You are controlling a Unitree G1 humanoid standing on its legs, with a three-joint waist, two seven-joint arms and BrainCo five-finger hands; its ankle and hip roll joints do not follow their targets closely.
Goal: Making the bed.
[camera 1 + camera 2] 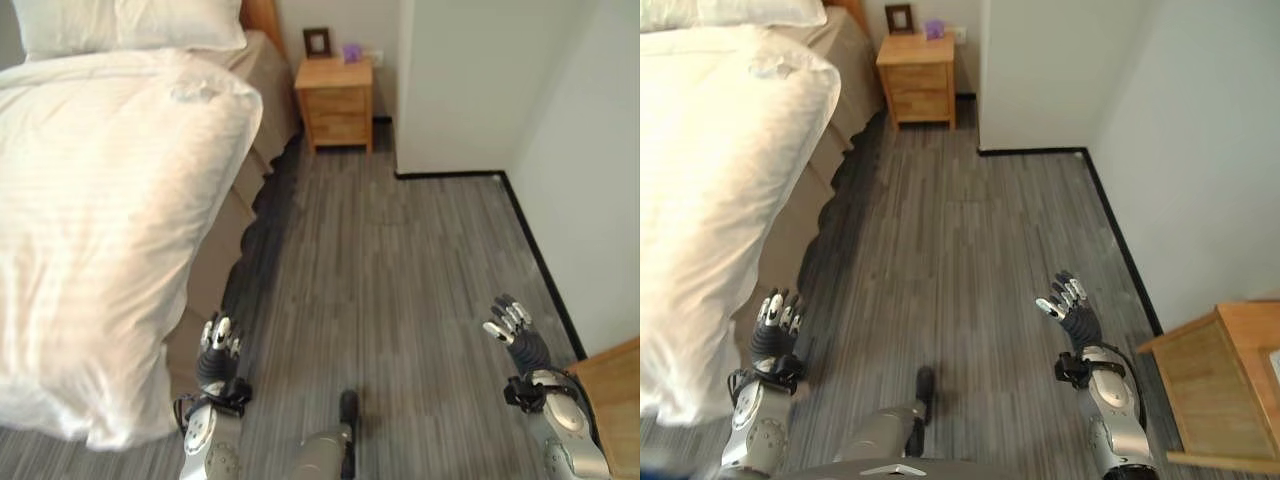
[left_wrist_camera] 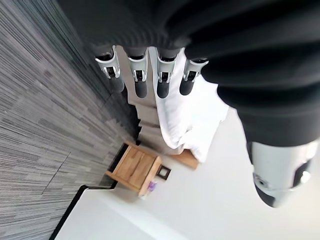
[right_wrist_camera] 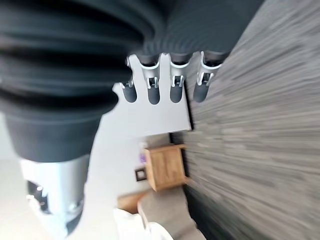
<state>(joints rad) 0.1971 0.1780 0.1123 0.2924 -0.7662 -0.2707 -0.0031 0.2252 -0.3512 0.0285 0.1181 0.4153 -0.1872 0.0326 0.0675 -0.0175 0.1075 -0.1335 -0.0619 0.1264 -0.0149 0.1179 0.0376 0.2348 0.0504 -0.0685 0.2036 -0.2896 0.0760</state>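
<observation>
Item: white duvet (image 1: pixel 100 230), striped weave, lying over the bed (image 1: pixel 262 80) with its near corner hanging off the mattress edge toward the grey plank floor (image 1: pixel 400 300); white pillow (image 1: pixel 130 25) at the head of the bed, beyond the duvet. Judged light, soft and limp, bulky rather than heavy, likely to sag and slide when lifted; best taken by pinching the hanging corner or the side hem, not the middle. Left hand (image 1: pixel 220 345): raised beside the bed, just off the duvet's drooping corner, fingers straight and spread, holding nothing. Right hand (image 1: pixel 512 325): well away from the bed, over the floor, fingers extended and relaxed, empty. Wooden nightstand (image 1: pixel 336 100): against the wall just beyond the head of the bed, bearing a small picture frame (image 1: pixel 318 42) and a purple object (image 1: pixel 351 51). Stage judged: approach, duvet not yet grasped.
</observation>
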